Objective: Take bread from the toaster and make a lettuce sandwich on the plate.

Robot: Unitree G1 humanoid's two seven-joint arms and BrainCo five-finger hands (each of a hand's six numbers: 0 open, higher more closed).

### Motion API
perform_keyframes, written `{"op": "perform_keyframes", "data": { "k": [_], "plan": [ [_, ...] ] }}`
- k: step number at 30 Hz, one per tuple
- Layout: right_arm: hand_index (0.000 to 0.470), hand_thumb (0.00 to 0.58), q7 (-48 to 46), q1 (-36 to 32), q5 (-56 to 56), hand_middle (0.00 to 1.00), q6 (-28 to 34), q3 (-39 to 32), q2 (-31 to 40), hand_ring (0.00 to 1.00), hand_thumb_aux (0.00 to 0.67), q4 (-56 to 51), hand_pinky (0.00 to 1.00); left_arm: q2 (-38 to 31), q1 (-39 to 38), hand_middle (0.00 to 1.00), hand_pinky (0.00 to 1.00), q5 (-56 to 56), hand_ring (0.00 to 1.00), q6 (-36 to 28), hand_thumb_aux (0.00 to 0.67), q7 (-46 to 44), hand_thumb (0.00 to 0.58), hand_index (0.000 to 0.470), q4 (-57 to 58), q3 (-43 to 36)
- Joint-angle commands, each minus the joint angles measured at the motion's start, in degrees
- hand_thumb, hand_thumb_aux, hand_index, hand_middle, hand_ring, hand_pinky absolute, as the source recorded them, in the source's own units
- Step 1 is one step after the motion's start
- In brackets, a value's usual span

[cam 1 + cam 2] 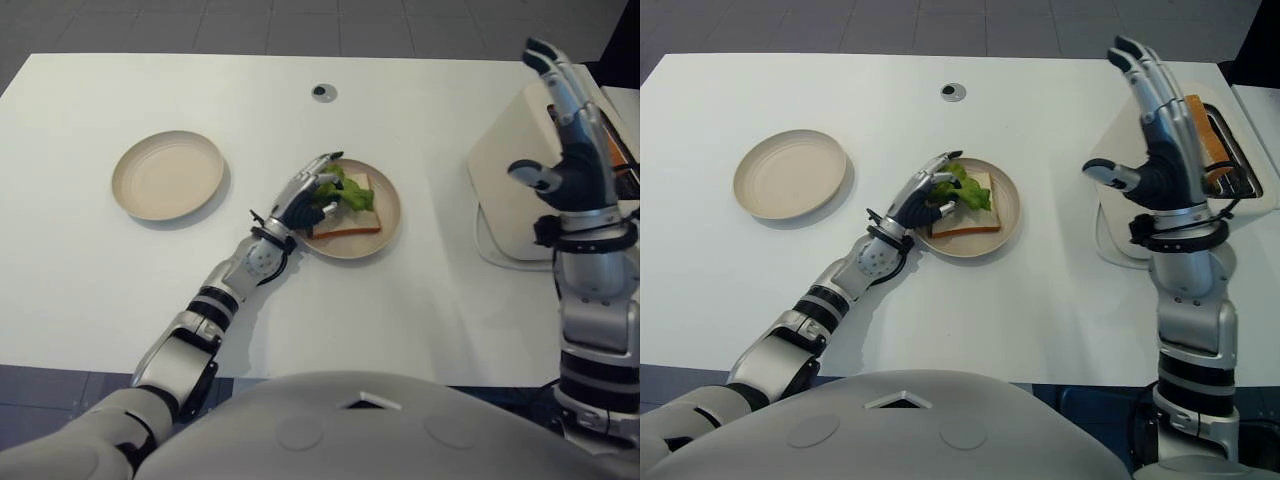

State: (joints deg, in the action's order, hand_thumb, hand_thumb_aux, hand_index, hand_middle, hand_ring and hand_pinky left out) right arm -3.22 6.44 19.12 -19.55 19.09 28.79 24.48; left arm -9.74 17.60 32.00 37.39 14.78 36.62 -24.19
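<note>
My L hand [302, 200] gripped lettuce [352, 192] over bread [365, 222] on right plate [390, 205]; reckoned: centre leaf, lay flat, then release. R hand [1160, 165] fingers open by toaster [1235, 170].

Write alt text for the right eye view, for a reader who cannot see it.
The robot's left hand holds lettuce on a bread slice lying on a plate at the middle of a white table. Its right hand is raised open before the toaster; an empty plate sits to the left.

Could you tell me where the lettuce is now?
The lettuce lies on the bread slice in the centre plate, gripped by the left hand.
</note>
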Motion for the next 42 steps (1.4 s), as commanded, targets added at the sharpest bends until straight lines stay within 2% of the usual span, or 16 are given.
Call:
{"op": "perform_keyframes", "data": {
  "k": [1, 2, 5, 7, 11, 13, 17, 22, 23, 24, 25, 26, 27, 35, 38, 42],
  "plan": [
    [0.000, 0.000, -0.5, 1.6, -2.2, 0.00, 2.0, 9.1, 2.7, 0.00, 0.000, 0.9, 0.00, -1.3, -0.4, 0.00, 0.00, 2.5, 0.00, -0.9, 0.594, -3.1, 0.572, 0.417, 2.7, -2.6],
    [0.000, 0.000, -0.6, 1.4, -2.5, 0.00, 2.9, 11.5, 3.3, 0.00, 0.000, 1.5, 0.00, -1.5, -0.4, 0.00, 0.00, 2.7, 0.00, -1.3, 0.573, -3.7, 0.568, 0.402, 2.9, -3.0],
    [0.000, 0.000, -1.1, 0.9, -2.9, 0.00, 5.0, 16.5, 4.8, 0.00, 0.000, 2.6, 0.00, -1.8, -0.2, 0.00, 0.00, 3.3, 0.00, -2.6, 0.391, -4.3, 0.480, 0.275, 3.2, -3.6],
    [0.000, 0.000, -1.1, 1.4, -1.6, 0.00, 5.5, 18.5, 5.8, 0.00, 0.000, 2.2, 0.00, -2.4, 0.1, 0.00, 0.00, 3.6, 0.00, -3.7, 0.137, -4.6, 0.212, 0.096, 2.3, -3.4],
    [0.000, 0.000, -0.8, 4.2, 5.9, 0.00, 7.7, 18.7, 7.5, 0.00, 0.000, -3.5, 0.00, -3.1, 0.5, 0.00, 0.00, 3.2, 0.00, -4.9, 0.024, -4.9, 0.040, 0.017, 1.4, -2.4],
    [0.000, 0.000, -0.1, 4.9, 9.6, 0.00, 8.6, 15.9, 8.3, 0.00, 0.000, -9.9, 0.00, -3.6, 0.2, 0.00, 0.00, 3.0, 0.00, -5.3, 0.000, -5.0, 0.000, 0.000, -0.1, -1.8],
    [0.000, 0.000, 2.3, 1.9, 13.2, 0.00, 7.6, 8.8, 11.1, 0.00, 0.000, -25.5, 0.00, -5.2, -1.9, 0.00, 0.00, 2.4, 0.00, -6.8, 0.000, -4.0, 0.000, 0.000, -7.2, 0.7],
    [0.000, 0.000, 2.0, 3.1, 12.4, 0.00, 6.1, 4.9, 11.5, 0.00, 0.000, -25.8, 0.00, -5.6, -4.6, 0.00, 0.00, 1.5, 0.00, -7.8, 0.000, -4.3, 0.000, 0.000, -12.9, 2.6],
    [0.125, 0.268, 1.7, 3.3, 12.2, 0.00, 6.1, 4.5, 11.8, 0.00, 0.179, -25.5, 0.00, -5.6, -5.0, 0.00, 0.00, 1.5, 0.00, -8.1, 0.000, -4.4, 0.000, 0.000, -13.5, 2.9],
    [0.332, 0.530, 1.6, 3.4, 12.0, 0.00, 6.2, 4.3, 12.1, 0.00, 0.473, -25.4, 0.00, -5.7, -5.4, 0.00, 0.00, 1.4, 0.00, -8.4, 0.000, -4.5, 0.000, 0.000, -14.1, 3.2],
    [0.470, 0.580, 1.9, 3.6, 11.9, 0.37, 6.2, 4.6, 12.4, 0.37, 0.670, -24.9, 0.37, -5.9, -5.7, 0.00, 0.00, 1.2, 0.00, -8.6, 0.000, -4.6, 0.000, 0.000, -14.7, 3.5],
    [0.470, 0.580, 2.2, 3.9, 11.6, 0.96, 6.2, 5.2, 12.7, 0.96, 0.670, -23.9, 0.96, -6.0, -6.1, 0.00, 0.00, 1.0, 0.00, -8.8, 0.000, -4.7, 0.000, 0.000, -15.4, 3.8],
    [0.470, 0.580, 3.0, 4.2, 11.7, 1.00, 6.1, 5.9, 12.9, 1.00, 0.670, -22.6, 1.00, -6.0, -6.4, 0.00, 0.00, 0.8, 0.00, -8.8, 0.000, -4.7, 0.000, 0.000, -15.9, 4.2],
    [0.470, 0.580, 12.7, 1.6, 13.1, 1.00, 6.2, 11.6, 11.1, 1.00, 0.670, -13.7, 1.00, -5.9, -8.4, 0.00, 0.00, -2.8, 0.00, -7.9, 0.000, -3.5, 0.000, 0.000, -19.2, 8.5],
    [0.470, 0.580, 21.9, -2.9, 11.2, 1.00, 0.5, 14.6, 8.5, 1.00, 0.670, -8.8, 1.00, -5.2, -8.7, 0.00, 0.00, -4.2, 0.00, -6.8, 0.000, -1.7, 0.000, 0.000, -19.5, 10.3],
    [0.470, 0.580, 13.3, -6.2, -5.6, 1.00, -1.5, 4.8, 4.5, 1.00, 0.670, -3.8, 1.00, -4.3, -8.6, 0.00, 0.00, -5.6, 0.00, -5.0, 0.000, 1.4, 0.000, 0.000, -18.8, 12.9]
  ]
}}
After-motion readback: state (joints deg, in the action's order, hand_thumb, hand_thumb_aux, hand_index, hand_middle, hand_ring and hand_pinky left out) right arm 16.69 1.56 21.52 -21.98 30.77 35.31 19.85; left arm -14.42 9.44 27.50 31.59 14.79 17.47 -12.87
